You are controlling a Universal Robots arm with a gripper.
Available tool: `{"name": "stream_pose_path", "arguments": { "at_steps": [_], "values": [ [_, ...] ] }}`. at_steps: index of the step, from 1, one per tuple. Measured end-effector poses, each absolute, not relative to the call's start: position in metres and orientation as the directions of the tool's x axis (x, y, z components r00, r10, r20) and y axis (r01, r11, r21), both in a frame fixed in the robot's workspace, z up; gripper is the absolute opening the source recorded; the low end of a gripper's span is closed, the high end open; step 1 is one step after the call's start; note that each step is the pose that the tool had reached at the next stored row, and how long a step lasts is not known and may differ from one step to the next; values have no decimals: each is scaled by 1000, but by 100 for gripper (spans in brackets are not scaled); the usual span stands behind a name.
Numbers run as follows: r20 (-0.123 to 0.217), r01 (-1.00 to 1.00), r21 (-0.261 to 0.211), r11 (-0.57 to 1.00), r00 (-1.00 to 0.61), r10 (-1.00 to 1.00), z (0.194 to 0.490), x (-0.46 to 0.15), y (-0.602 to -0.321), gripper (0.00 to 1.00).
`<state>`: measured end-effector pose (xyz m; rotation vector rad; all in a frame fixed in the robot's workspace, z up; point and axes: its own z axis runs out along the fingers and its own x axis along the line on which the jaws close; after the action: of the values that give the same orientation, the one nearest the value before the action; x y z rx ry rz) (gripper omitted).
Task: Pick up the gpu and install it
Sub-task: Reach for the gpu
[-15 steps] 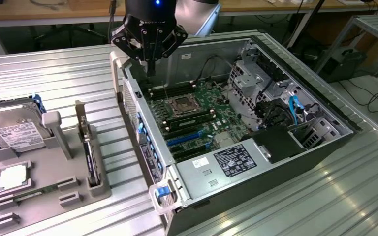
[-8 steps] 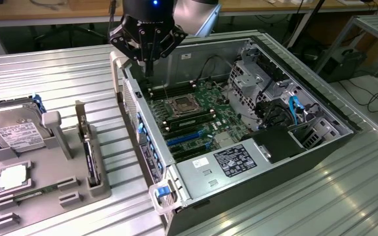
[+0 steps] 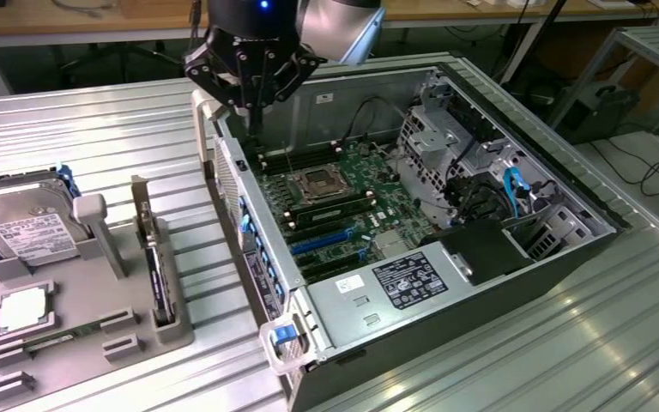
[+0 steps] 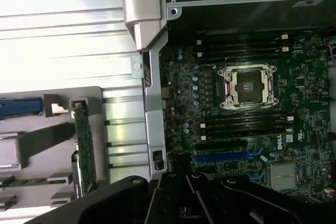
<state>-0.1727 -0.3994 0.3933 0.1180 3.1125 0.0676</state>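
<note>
Fingers (image 3: 254, 120): closed together, nothing gripped; held above the wall of the open case (image 3: 229, 172).
Gpu (image 3: 154, 257): not picked up; stood on edge in a slot of the grey holder (image 3: 66, 330) on the bench (image 3: 100, 120), well apart from the fingers and outside the case.
Below fingers: case wall and the edge of the board (image 3: 347, 215); the open socket (image 3: 315, 184) lies near.
Risk, grasp: with the fingers shut, the card's top edge would be struck rather than straddled, and the card could be jammed in its slot.
Risk, collision: a low sweep across to the holder could catch the case wall.
Risk, handling: a thin card gripped off-centre is judged likely to swing or slip.
Risk, board: a dropped card could damage the bare socket.
</note>
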Motion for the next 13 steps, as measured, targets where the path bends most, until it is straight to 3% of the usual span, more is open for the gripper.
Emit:
{"name": "stream_pose_path", "arguments": {
  "at_steps": [13],
  "values": [
    [-24,75,44,996,-997,76,393,-183,-401,11]
  ]
}}
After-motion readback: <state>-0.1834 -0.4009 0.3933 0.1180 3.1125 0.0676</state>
